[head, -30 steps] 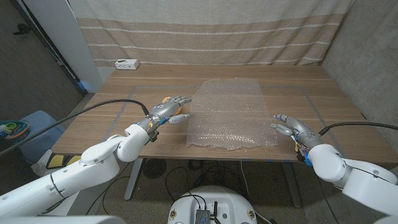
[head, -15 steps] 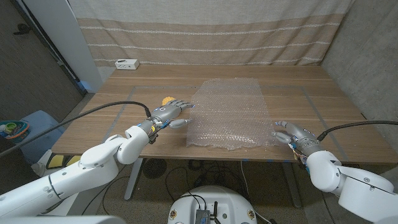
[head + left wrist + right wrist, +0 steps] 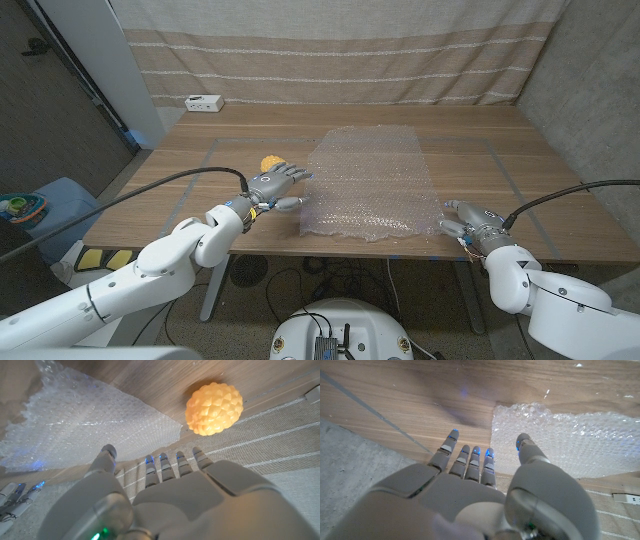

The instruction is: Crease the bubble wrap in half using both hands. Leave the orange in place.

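Flanking the clear rectangular bubble wrap sheet, which lies flat near the wooden table's front edge, your left hand and right hand hold nothing, fingers spread, apparently poised to grip opposite edges; the bumpy orange ball sits just behind your left hand.

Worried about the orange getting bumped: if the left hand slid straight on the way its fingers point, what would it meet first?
Probably the bubble wrap: in the head view the left hand points at its near left edge. The orange sits beyond the hand, off that line, though depth is unclear.
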{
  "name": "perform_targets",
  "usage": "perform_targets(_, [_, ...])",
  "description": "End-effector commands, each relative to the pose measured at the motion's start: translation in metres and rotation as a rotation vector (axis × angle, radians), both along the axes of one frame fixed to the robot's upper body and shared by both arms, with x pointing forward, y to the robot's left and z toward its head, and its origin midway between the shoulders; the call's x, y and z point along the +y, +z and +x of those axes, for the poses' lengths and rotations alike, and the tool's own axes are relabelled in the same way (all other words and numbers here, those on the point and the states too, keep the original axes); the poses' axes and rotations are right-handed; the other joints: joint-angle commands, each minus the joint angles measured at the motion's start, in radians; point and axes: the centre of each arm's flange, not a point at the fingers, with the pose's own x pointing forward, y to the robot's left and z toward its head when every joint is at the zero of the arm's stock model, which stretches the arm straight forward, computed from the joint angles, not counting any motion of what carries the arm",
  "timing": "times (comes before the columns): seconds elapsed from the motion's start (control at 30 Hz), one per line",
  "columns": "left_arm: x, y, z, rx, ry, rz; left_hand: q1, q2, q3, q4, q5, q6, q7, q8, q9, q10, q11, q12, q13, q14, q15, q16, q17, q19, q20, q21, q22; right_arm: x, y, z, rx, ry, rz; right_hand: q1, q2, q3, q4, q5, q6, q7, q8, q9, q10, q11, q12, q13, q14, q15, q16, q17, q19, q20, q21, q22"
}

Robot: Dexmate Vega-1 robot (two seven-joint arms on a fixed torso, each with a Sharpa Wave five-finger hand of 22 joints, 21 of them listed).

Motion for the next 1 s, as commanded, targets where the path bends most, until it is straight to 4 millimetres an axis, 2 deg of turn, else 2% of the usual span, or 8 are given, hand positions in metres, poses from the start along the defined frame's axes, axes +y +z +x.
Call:
perform_targets(0.03, [-0.007,-0.002,0.008,0.039,0.052,0.064,0.015,-0.004,0.000,-0.006,-0.005,0.013,0.001,-0.003,0.004,0.000,0.005,-0.005,0.005,-0.019,0.004,-0.006,0.004,-0.009,0.004,-0.003,0.002,0.007,-0.001,0.004,0.032,-0.046,-0.116,0.027,-0.007,0.010,-0.002,0.003,0.008,-0.010,0.001,0.001,0.002,-0.007,-0.001,0.004,0.008,-0.010,-0.001,0.000,0.014,0.000,0.007,0.003])
perform_targets(0.13, [-0.008,-0.002,0.011,0.049,0.066,0.077,0.015,-0.006,-0.001,-0.006,-0.006,0.013,-0.001,-0.004,0.004,0.001,0.002,-0.005,0.005,-0.019,0.004,-0.006,0.004,-0.010,0.003,-0.003,0.002,0.010,-0.001,0.006,0.034,-0.044,-0.132,0.040,-0.012,0.013,-0.003,0.004,0.009,-0.015,0.001,0.001,0.000,-0.013,-0.002,0.003,0.007,-0.011,-0.002,0.000,0.015,-0.001,0.006,0.003])
perform_targets(0.23, [-0.009,-0.002,0.013,0.069,0.076,0.088,0.020,-0.012,-0.004,-0.003,-0.008,-0.020,-0.050,-0.020,0.004,-0.026,0.000,-0.018,0.005,-0.038,0.010,-0.010,0.005,-0.017,0.004,-0.006,0.003,0.013,-0.001,0.009,0.046,-0.042,-0.147,0.065,-0.010,0.021,-0.003,0.006,0.009,-0.018,0.000,0.001,0.000,-0.021,-0.003,0.003,0.006,-0.018,-0.004,0.000,0.019,-0.005,0.006,0.003])
perform_targets(0.3, [-0.009,-0.002,0.013,0.067,0.080,0.092,0.022,-0.013,-0.005,-0.002,-0.008,-0.027,-0.061,-0.023,0.004,-0.036,0.001,-0.023,0.006,-0.047,0.016,-0.012,0.005,-0.025,0.003,-0.008,0.003,0.014,-0.001,0.011,0.056,-0.042,-0.156,0.082,-0.011,0.026,-0.004,0.006,0.004,-0.020,-0.003,0.001,-0.001,-0.023,-0.003,0.003,0.004,-0.020,-0.005,0.000,0.020,-0.007,0.006,0.003])
perform_targets(0.67, [-0.011,0.000,0.011,0.070,0.072,0.085,0.025,-0.012,-0.007,0.001,-0.008,-0.062,-0.057,-0.030,0.004,-0.060,0.003,-0.031,0.006,-0.070,0.022,-0.014,0.005,-0.043,0.000,-0.014,0.004,0.015,-0.008,0.023,0.104,-0.054,-0.169,0.147,-0.023,0.041,-0.004,0.010,0.008,-0.044,-0.002,0.002,-0.013,-0.037,-0.007,0.003,-0.011,-0.024,-0.011,-0.001,0.018,-0.013,0.002,0.003])
perform_targets(0.83, [-0.011,0.003,0.008,0.064,0.070,0.077,0.025,-0.012,-0.008,0.002,-0.008,-0.069,-0.055,-0.031,0.004,-0.064,0.003,-0.032,0.006,-0.073,0.022,-0.013,0.006,-0.047,-0.001,-0.014,0.004,0.013,-0.015,0.030,0.129,-0.055,-0.168,0.183,-0.036,0.039,0.004,0.009,0.082,-0.056,0.021,0.002,0.009,-0.045,0.001,0.003,-0.005,-0.028,-0.006,0.000,0.022,-0.015,0.002,0.003])
perform_targets(0.93, [-0.010,0.004,0.005,0.058,0.067,0.075,0.025,-0.012,-0.008,0.003,-0.008,-0.071,-0.055,-0.031,0.004,-0.064,0.002,-0.031,0.007,-0.074,0.022,-0.012,0.006,-0.049,-0.001,-0.014,0.004,0.012,-0.019,0.033,0.120,-0.054,-0.164,0.217,-0.045,0.022,0.016,0.009,0.209,-0.065,0.054,0.003,0.044,-0.048,0.010,0.003,0.015,-0.037,0.003,0.004,0.035,-0.020,0.004,0.004])
perform_targets(1.0, [-0.010,0.005,0.004,0.056,0.065,0.074,0.025,-0.012,-0.009,0.003,-0.009,-0.072,-0.054,-0.030,0.004,-0.066,0.001,-0.032,0.007,-0.076,0.023,-0.013,0.006,-0.053,-0.001,-0.016,0.004,0.013,-0.020,0.033,0.105,-0.053,-0.163,0.240,-0.046,0.012,0.018,0.010,0.297,-0.052,0.076,0.004,0.076,-0.057,0.016,0.003,0.030,-0.044,0.009,0.005,0.050,-0.027,0.007,0.004])
